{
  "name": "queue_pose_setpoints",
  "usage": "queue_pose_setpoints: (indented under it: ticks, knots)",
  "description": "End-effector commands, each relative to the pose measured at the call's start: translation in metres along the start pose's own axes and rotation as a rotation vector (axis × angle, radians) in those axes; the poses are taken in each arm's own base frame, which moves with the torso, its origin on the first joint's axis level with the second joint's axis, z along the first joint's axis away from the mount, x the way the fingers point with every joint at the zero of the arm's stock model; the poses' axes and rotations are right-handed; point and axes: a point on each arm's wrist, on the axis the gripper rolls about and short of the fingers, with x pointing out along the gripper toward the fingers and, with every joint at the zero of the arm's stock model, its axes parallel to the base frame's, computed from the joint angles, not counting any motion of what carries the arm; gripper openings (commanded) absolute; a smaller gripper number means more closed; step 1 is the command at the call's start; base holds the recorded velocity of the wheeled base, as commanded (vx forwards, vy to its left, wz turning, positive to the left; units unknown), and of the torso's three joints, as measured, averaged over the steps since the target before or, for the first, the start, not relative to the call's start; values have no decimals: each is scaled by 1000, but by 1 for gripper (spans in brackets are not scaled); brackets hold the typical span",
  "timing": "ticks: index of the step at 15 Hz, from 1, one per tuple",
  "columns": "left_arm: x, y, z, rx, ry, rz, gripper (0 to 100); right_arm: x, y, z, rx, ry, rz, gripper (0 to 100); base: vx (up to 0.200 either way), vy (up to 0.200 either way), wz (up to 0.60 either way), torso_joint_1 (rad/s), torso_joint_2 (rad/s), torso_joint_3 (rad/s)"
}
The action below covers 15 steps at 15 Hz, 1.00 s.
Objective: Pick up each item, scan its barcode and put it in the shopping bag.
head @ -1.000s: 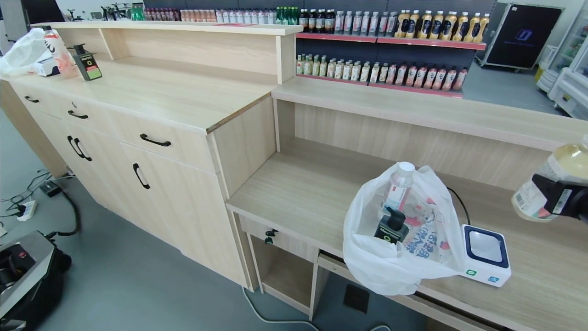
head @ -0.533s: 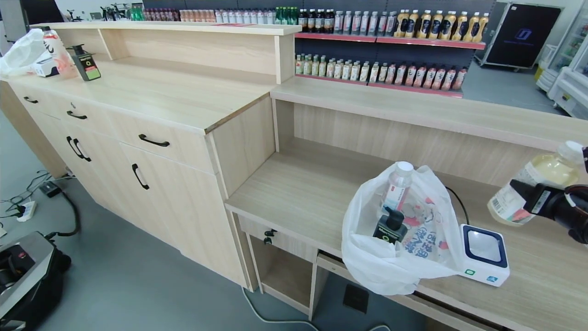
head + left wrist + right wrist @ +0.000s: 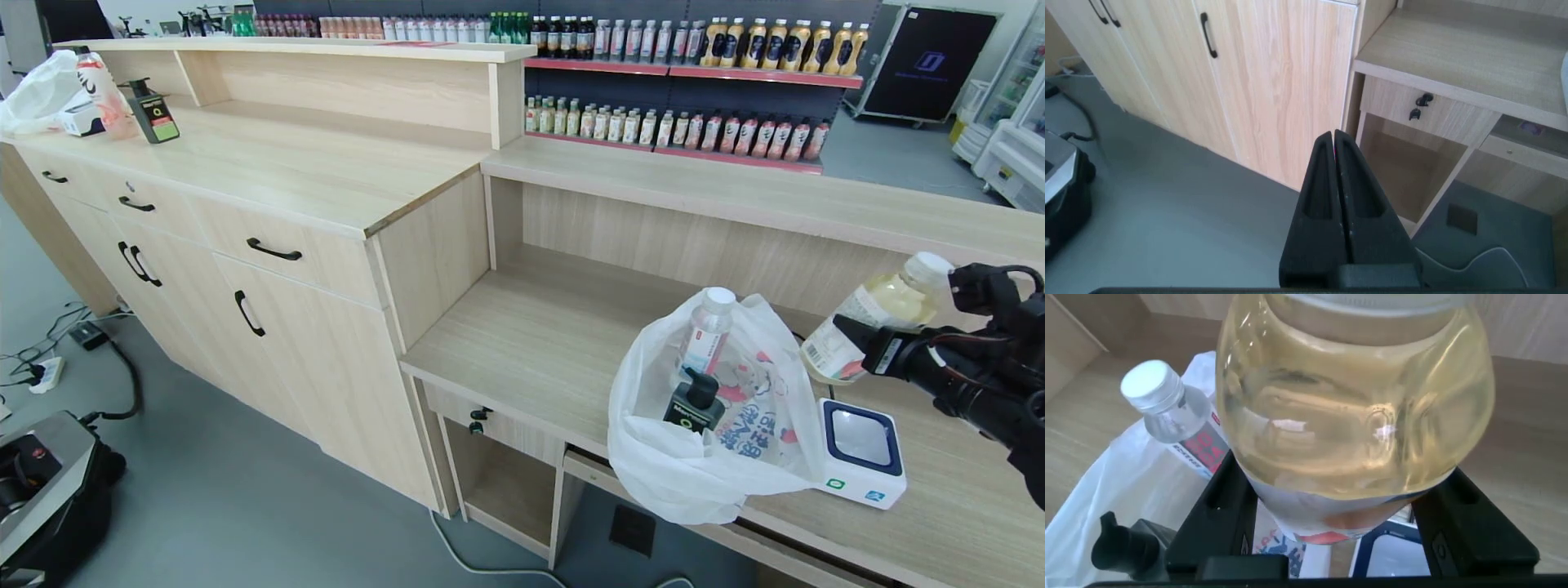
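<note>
My right gripper [image 3: 857, 353] is shut on a bottle of pale yellow drink [image 3: 882, 314], held tilted in the air just above the white scanner [image 3: 864, 449] and beside the bag's right rim. In the right wrist view the bottle [image 3: 1355, 416] sits between the dark fingers [image 3: 1229, 510]. The white shopping bag [image 3: 718, 474] stands open on the lower counter, holding a clear white-capped bottle [image 3: 706, 331] and a black pump bottle [image 3: 694, 404]. My left gripper [image 3: 1334, 143] is shut on nothing, high over the grey floor in front of the cabinet.
A raised wooden ledge [image 3: 735, 192] runs behind the lower counter [image 3: 531, 335]. On the far left counter stand another pump bottle [image 3: 153, 112], a drink and a bag. Shelves of bottles [image 3: 678, 122] line the back. A cable [image 3: 816, 359] leads to the scanner.
My right gripper has carried the yellow bottle leftwards from the view's right edge to a spot over the scanner, next to the bag. The bag and its contents have stayed put.
</note>
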Motion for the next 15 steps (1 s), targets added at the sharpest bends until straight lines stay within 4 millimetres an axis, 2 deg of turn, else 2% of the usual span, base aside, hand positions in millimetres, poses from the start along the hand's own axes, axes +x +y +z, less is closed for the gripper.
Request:
queue_pose_setpoints:
  ticks: [1, 4, 9, 15]
  knots:
    - [0, 0, 0, 0, 0, 1, 0, 19, 1, -21, 2, 51, 17, 0, 0, 0, 0, 0, 0, 0]
    - [0, 0, 0, 0, 0, 1, 0, 31, 3, -30, -4, 60, 33, 0, 0, 0, 0, 0, 0, 0]
    - [0, 0, 0, 0, 0, 1, 0, 46, 6, -31, -37, 44, 93, 0, 0, 0, 0, 0, 0, 0]
    - [0, 0, 0, 0, 0, 1, 0, 54, 6, -43, -48, 51, 111, 0, 0, 0, 0, 0, 0, 0]
